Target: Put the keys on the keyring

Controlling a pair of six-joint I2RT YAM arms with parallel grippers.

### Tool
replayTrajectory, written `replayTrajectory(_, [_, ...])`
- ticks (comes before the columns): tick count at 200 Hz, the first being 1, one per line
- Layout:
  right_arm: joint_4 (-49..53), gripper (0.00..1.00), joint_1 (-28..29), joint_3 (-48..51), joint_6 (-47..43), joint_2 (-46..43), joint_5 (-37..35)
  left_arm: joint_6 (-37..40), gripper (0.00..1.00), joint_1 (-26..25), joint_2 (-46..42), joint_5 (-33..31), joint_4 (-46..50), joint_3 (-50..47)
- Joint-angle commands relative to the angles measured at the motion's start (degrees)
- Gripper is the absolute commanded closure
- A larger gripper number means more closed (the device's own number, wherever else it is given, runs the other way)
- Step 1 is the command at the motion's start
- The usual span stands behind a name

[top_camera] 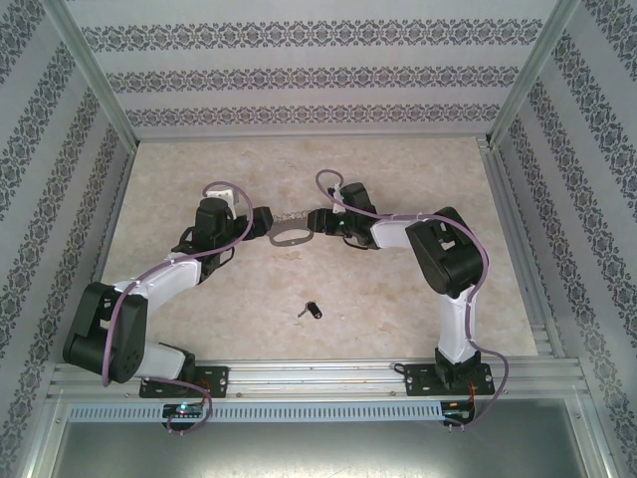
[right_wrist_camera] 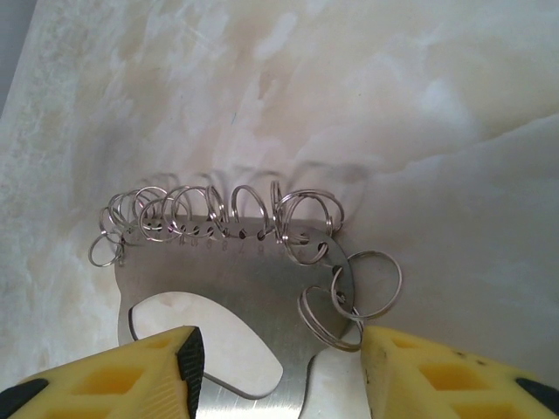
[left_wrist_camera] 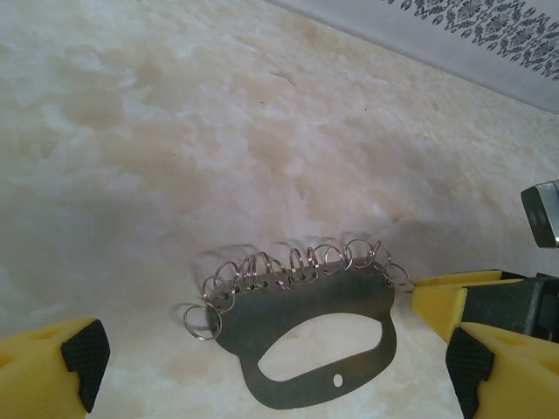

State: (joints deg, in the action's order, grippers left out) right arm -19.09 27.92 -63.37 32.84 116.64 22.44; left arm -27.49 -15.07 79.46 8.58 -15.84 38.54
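Note:
The keyring (top_camera: 289, 235) is a flat silver-grey plate with an oval cut-out and a row of several small split rings along one edge; it lies on the table between both grippers. The left wrist view has it lying flat (left_wrist_camera: 306, 301) in front of my left gripper (left_wrist_camera: 272, 367), whose fingers stand wide apart and clear of it. My right gripper (right_wrist_camera: 279, 358) straddles the plate's end (right_wrist_camera: 236, 271), jaws partly drawn in; its right finger (right_wrist_camera: 393, 367) touches a loose ring, the left finger sits over the cut-out. A tiny dark key (top_camera: 311, 310) lies alone nearer the arm bases.
The pale marbled table (top_camera: 398, 299) is framed by aluminium rails and patterned walls. In the left wrist view, a yellow finger (left_wrist_camera: 445, 297) of the right gripper pokes in at the plate's right end.

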Motion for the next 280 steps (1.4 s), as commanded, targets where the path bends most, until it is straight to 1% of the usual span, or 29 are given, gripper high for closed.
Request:
replayTrajectory(1, [-1.2,0.49,0.5,-0.3,-0.4,-0.3,0.8,-0.3,0.0,-0.9,0.3,0.0,-1.9,1.4])
replayTrajectory(42, [-0.6,0.5,0.5,-0.6,-1.2,0.2,-0.3,-0.4,0.0,-1.1,0.2,0.3,-1.8,1.8])
replayTrajectory(84, [2.3,0.48,0.6,-0.4,-4.9,-1.6,-2.2,-0.4,0.0,-1.1,-0.3,0.5,-1.3,1.9])
replayTrajectory(123, [10.3,0.47,2.0,-2.0,-12.3,-4.0,-5.8,-0.4,0.0,-1.1,-0.6,0.5,-1.1,2.0])
replayTrajectory(172, [21.4,0.48,5.5,-7.9,-22.1,-3.5,-14.4,-0.6,0.0,-1.2,-0.7,0.6,-0.9,2.2])
replayTrajectory(199, [25.8,0.51,7.1,-11.6,-26.3,-2.0,-20.4,-0.6,0.0,-1.2,-0.8,0.5,-0.5,2.4])
replayTrajectory(211, [27.0,0.52,7.3,-12.6,-27.2,-1.5,-22.0,-0.5,0.0,-1.2,-1.0,0.4,-0.2,2.6])
replayTrajectory(249, [27.9,0.55,7.2,-13.9,-28.6,-0.2,-23.8,-0.3,0.0,-1.3,-1.7,0.3,0.0,2.7])
replayTrajectory(280, [28.3,0.6,7.2,-14.5,-28.9,0.9,-24.1,-0.1,0.0,-1.2,-1.6,0.2,0.1,2.9])
